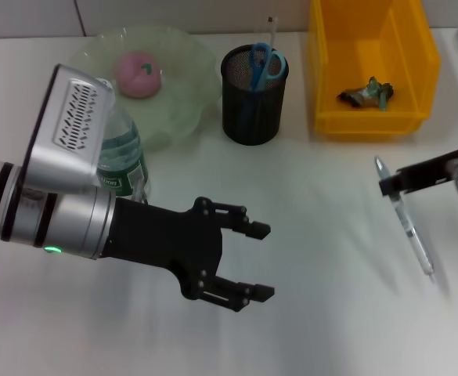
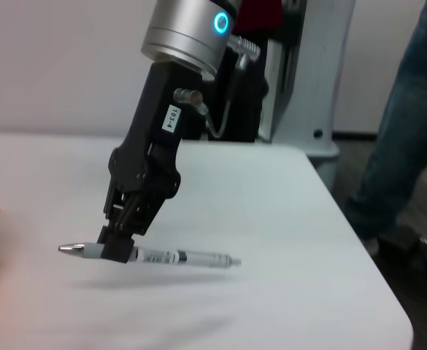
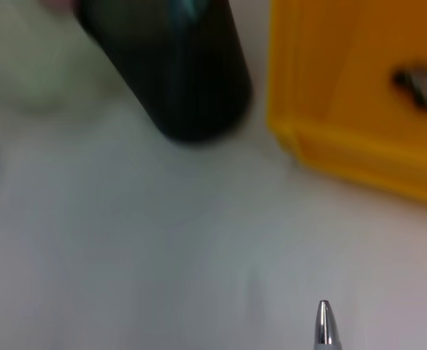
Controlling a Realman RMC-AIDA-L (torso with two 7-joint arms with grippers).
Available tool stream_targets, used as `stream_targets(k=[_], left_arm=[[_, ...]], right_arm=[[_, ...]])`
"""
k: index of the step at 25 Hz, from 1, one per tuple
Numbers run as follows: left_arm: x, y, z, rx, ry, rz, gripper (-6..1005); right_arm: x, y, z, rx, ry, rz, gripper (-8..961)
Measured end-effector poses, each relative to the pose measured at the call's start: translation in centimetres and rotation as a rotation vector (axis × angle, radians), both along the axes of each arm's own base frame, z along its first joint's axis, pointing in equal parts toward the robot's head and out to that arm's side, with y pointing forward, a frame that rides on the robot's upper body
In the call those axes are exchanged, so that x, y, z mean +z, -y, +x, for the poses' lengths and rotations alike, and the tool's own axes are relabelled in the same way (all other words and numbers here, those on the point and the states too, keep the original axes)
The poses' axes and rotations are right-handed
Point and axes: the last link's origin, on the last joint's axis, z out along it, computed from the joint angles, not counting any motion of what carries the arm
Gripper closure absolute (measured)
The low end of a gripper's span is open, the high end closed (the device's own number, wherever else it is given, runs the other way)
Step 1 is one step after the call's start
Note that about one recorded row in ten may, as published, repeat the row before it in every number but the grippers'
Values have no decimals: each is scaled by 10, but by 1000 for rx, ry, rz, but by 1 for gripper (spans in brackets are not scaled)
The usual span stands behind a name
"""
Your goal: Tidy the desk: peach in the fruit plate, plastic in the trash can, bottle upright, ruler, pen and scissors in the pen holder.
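One pen (image 1: 405, 223) sat at the right of the head frame, clamped near its silver tip by the right gripper (image 1: 391, 186), long axis running up-and-down the frame with the tip pointing up. One pen holder (image 1: 254, 94), one yellow bin (image 1: 369, 117), one plate (image 1: 182, 102) with a peach (image 1: 138, 74) and one upright bottle (image 1: 123, 160) lined the top. The left gripper (image 1: 256, 261), lower center, had its jaws spread wide around nothing.

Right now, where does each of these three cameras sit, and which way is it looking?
Head view: on the robot's head, looking down at the desk; shows the open left pincer, the right pincer holding the pen, and the pen holder.
Left wrist view: on the left arm, looking across the desk at the right pincer shut on the pen; its own pincer is unseen.
Right wrist view: on the right arm, facing the pen holder and yellow trash can; only the pen tip shows.
All three share the pen.
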Motion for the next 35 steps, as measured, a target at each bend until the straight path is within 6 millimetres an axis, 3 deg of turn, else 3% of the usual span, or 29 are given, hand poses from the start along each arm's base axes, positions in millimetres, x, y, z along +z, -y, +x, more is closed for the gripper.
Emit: stream_targets(k=[3, 11, 13, 18, 26, 35], left_arm=[[4, -1, 1, 4, 73, 46, 218], [14, -9, -8, 89, 223, 144, 219], [15, -10, -15, 112, 279, 187, 219], [10, -10, -24, 157, 362, 262, 220], [-4, -12, -31, 206, 462, 380, 221], [-10, -12, -22, 187, 564, 488, 222]], right_arm=[[24, 11, 1, 68, -192, 96, 832], [43, 28, 22, 189, -581, 272, 832], [40, 32, 39, 250, -787, 381, 832], [23, 39, 62, 337, -1044, 580, 833], [-11, 51, 65, 420, -1213, 791, 833], [-14, 67, 59, 437, -1316, 942, 833]])
